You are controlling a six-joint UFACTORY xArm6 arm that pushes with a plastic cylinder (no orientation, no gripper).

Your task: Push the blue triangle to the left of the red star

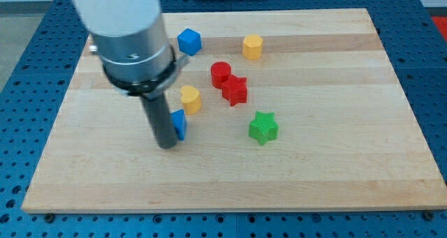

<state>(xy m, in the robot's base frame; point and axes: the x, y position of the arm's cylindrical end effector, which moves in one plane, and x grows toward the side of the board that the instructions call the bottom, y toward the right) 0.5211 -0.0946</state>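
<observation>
blue triangle (180,123): touching my tip (167,144), toward the surface's (335,175) left edge
end effector: bare rod, grasps nothing
risk: yellow block (191,98) blocks the path to red star (235,90)

We read this as a lab or robotics test bench: pale wooden board (314,175) on a blue perforated metal table (21,28) (grid of mounting holes), grey floor beyond.

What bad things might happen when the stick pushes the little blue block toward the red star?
My tip sits against the blue triangle on its left, so the rod hides most of it. Risks:
1. The yellow block just above could get bumped along.
2. An off-centre push might make the triangle slip sideways off my tip.
3. Pushing too far could knock the red star.
</observation>
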